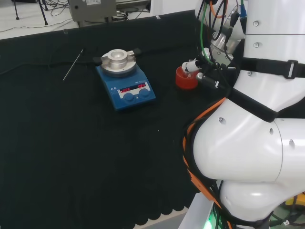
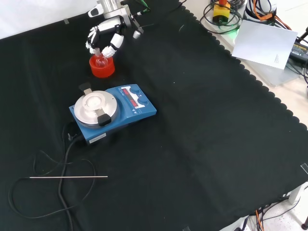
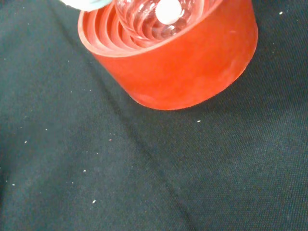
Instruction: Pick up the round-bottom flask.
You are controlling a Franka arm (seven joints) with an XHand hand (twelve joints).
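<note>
The clear round-bottom flask [image 2: 100,58] sits in a red ribbed ring stand [image 2: 102,69] at the far side of the cloth in the front view. The wrist view shows its round bottom [image 3: 144,19] resting in the stand [image 3: 187,67], with a small white bead inside. The black and white hand [image 2: 105,34] hangs right over the flask. Its fingers [image 2: 113,45] are loosely bent on both sides of the neck, with gaps to the glass. In the head view the hand [image 1: 199,69] is just right of the red stand [image 1: 185,80].
A blue stirrer plate with a round metal top [image 2: 111,110] stands close in front of the stand in the front view, its black cable [image 2: 62,163] trailing over the cloth. A thin metal rod [image 2: 67,177] lies near the cable. White arm links [image 1: 257,119] rise at the head view's right.
</note>
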